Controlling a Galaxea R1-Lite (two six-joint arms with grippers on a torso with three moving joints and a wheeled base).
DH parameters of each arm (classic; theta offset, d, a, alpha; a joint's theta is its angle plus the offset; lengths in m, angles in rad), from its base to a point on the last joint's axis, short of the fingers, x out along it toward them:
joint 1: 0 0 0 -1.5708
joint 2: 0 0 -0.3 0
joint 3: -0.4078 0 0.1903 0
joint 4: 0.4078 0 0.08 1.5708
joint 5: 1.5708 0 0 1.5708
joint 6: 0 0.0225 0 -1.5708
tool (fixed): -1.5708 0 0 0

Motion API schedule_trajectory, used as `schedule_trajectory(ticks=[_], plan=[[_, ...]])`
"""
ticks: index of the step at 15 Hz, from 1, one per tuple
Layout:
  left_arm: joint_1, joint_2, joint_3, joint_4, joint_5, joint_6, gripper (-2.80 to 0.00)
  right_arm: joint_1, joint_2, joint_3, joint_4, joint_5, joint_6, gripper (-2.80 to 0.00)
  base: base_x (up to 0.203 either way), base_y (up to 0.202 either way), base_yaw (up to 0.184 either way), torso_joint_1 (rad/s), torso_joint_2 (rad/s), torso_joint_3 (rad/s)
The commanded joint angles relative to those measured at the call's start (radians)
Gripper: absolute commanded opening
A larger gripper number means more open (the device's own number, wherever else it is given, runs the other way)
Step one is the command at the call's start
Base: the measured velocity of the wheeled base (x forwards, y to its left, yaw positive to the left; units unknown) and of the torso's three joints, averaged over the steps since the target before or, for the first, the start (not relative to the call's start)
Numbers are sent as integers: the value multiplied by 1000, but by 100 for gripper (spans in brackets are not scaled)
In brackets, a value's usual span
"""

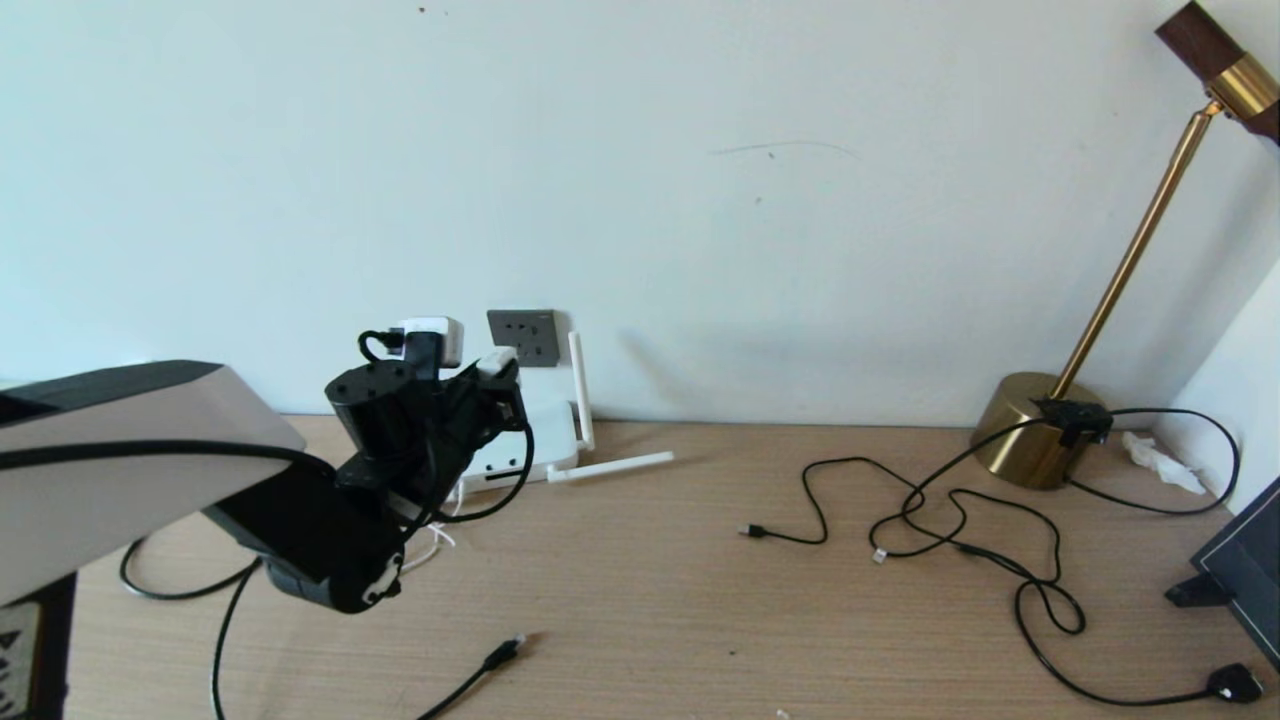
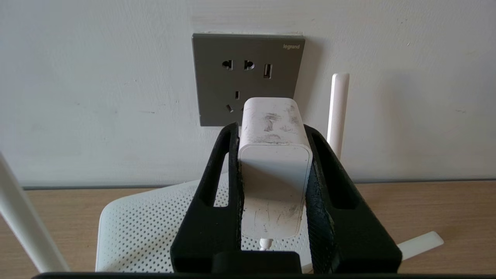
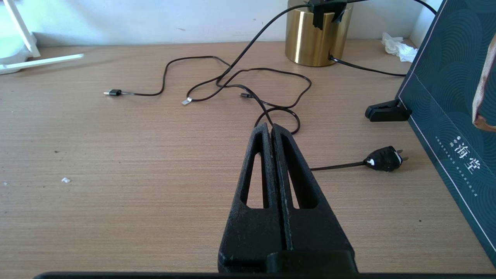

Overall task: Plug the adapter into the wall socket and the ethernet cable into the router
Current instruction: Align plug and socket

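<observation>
In the head view, a wooden worktop (image 1: 700, 560) runs along a pale wall. The wall socket (image 1: 523, 337) sits low on the wall at the left, and the router (image 1: 535, 445) lies on the worktop just beneath it, one antenna (image 1: 578, 390) upright and another lying flat toward the right. The left arm reaches in from the left and partly hides the router. Its left end effector (image 1: 497, 365) holds the adapter (image 1: 497, 359) close to the socket, a little to the left of it and lower. The ethernet cable (image 1: 495, 660) lies on the front of the worktop with its plug free. Thin black cables (image 1: 960, 520) sprawl to the right, near a brass lamp base (image 1: 1030, 430), with a black plug (image 1: 1235, 683) near the right corner.

In the left wrist view, the black fingers (image 2: 327, 186) are spread only as wide as the adapter (image 2: 273, 155) and pinch it on both sides. The adapter's far end covers the lower right part of the wall socket (image 2: 217, 85); whether its pins touch the plate cannot be told. The perforated router (image 2: 139, 232) lies below.

In the right wrist view, the right end effector (image 3: 270, 128) has its fingers pressed together, empty, above the worktop (image 3: 116, 174). Ahead lie the thin black cables (image 3: 240, 77), the black plug (image 3: 383, 159), the brass lamp base (image 3: 316, 38), a crumpled tissue (image 3: 397, 46) and a dark box (image 3: 453, 97).
</observation>
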Motion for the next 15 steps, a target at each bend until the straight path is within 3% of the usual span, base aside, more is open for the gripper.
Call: schedule_trajectory(ticks=[1, 10, 15], plan=[[9, -14, 26, -25, -10, -1, -280, 0, 2, 0, -1, 0, 0, -280, 0, 0, 0, 0, 0, 0], [3, 4, 27, -27, -20, -1, -280, 0, 2, 0, -1, 0, 0, -280, 0, 0, 0, 0, 0, 0], [3, 64, -29, -27, -28, 0, -280, 0, 2, 0, -1, 0, 0, -280, 0, 0, 0, 0, 0, 0]])
